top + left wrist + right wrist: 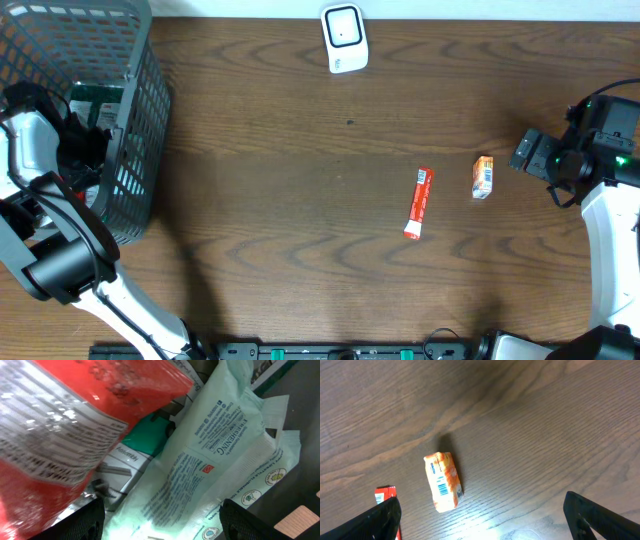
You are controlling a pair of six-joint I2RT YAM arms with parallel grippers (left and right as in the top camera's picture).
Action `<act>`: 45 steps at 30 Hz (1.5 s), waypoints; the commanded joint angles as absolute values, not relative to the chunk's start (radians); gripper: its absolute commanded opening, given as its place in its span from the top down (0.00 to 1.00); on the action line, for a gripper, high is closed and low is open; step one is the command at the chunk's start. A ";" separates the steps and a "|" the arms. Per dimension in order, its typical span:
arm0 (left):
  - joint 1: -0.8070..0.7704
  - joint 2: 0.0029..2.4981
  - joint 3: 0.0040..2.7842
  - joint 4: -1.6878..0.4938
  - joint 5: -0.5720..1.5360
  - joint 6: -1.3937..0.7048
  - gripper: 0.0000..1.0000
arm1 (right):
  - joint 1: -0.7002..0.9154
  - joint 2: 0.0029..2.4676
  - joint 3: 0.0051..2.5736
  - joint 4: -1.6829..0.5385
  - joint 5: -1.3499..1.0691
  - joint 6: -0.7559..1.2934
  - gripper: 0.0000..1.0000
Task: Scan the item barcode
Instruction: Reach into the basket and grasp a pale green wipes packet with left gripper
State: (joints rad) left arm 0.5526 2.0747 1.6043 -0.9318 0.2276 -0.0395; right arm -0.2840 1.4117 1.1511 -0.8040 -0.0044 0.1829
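Note:
My left gripper [162, 522] is down inside the grey basket [135, 150], open. Its dark fingers [85, 522] stand wide on either side of a pale green wipes pack [215, 455], not closed on it. A red foil packet [65, 425] with a white printed label lies to the left of the pack, and a dark green box [135, 442] shows beneath. The white scanner [343, 38] sits at the table's far edge. My right gripper [485, 520] hangs open over the table, just right of a small orange packet [443, 480] whose barcode faces up.
A red stick pack [419, 202] lies mid-table, left of the orange packet [483, 176]. The basket fills the far-left corner with the left arm reaching into it. The right arm [610, 200] stands along the right edge.

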 commanded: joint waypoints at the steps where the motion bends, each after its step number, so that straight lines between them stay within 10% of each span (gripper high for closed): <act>1: 0.550 2.097 1.596 -0.933 0.254 -0.011 0.25 | -0.288 1.411 1.161 -0.805 -0.002 0.197 0.01; 19: 0.529 2.097 1.560 -0.945 0.255 -0.012 0.49 | -0.288 1.411 1.161 -0.805 -0.002 0.197 0.01; 37: 0.519 2.097 1.486 -0.854 0.254 -0.020 0.42 | -0.288 1.411 1.161 -0.805 -0.002 0.197 0.01; 42: 0.521 2.097 1.487 -0.852 0.254 -0.020 0.88 | -0.288 1.411 1.161 -0.805 -0.002 0.197 0.01; 45: 0.524 2.094 1.489 -0.859 0.254 -0.023 0.93 | -0.288 1.411 1.161 -0.805 -0.002 0.197 0.01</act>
